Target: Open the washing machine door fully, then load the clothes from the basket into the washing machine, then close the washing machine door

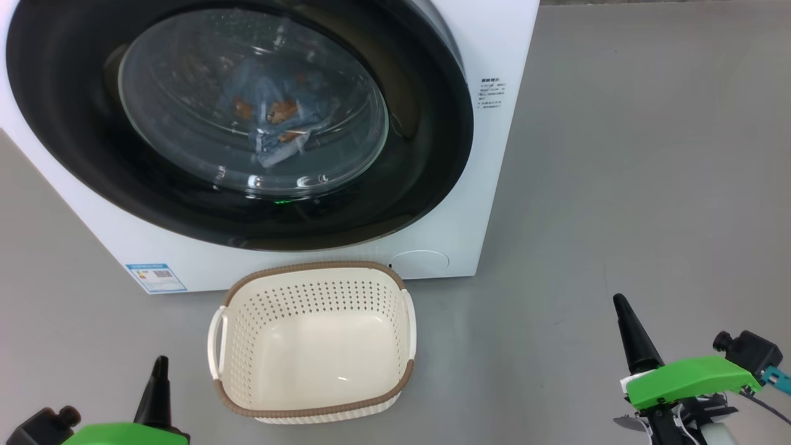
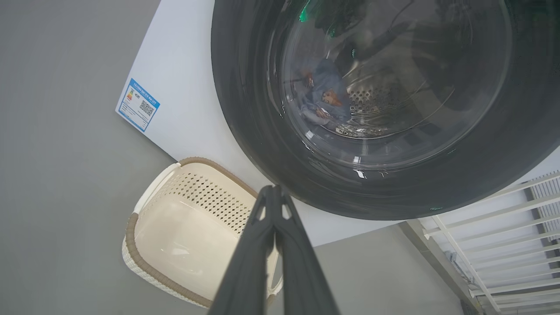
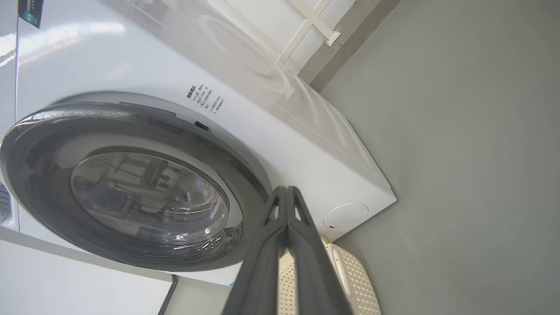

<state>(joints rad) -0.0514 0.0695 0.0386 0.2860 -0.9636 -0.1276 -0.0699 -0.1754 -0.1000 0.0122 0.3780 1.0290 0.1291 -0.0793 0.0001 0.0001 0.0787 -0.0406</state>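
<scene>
Head view: the washing machine [image 1: 494, 55] stands on the grey floor [image 1: 649, 185] with the washing machine door [image 1: 426, 161] shut flat against its front. The clothes [image 1: 278, 111] lie inside, behind the glass. The basket [image 1: 312, 267] sits on the floor just beside the machine's bottom front edge. The left gripper [image 1: 160, 363] and the right gripper [image 1: 620, 303] hover at the lower corners, touching nothing.

Left wrist view: the left gripper's fingers [image 2: 258, 245] are pressed together with nothing between them, above the basket's near rim and pointing at the door's black ring.

Right wrist view: the right gripper's fingers [image 3: 306, 253] are likewise closed tip to tip on nothing, pointing at the machine's lower front corner.
</scene>
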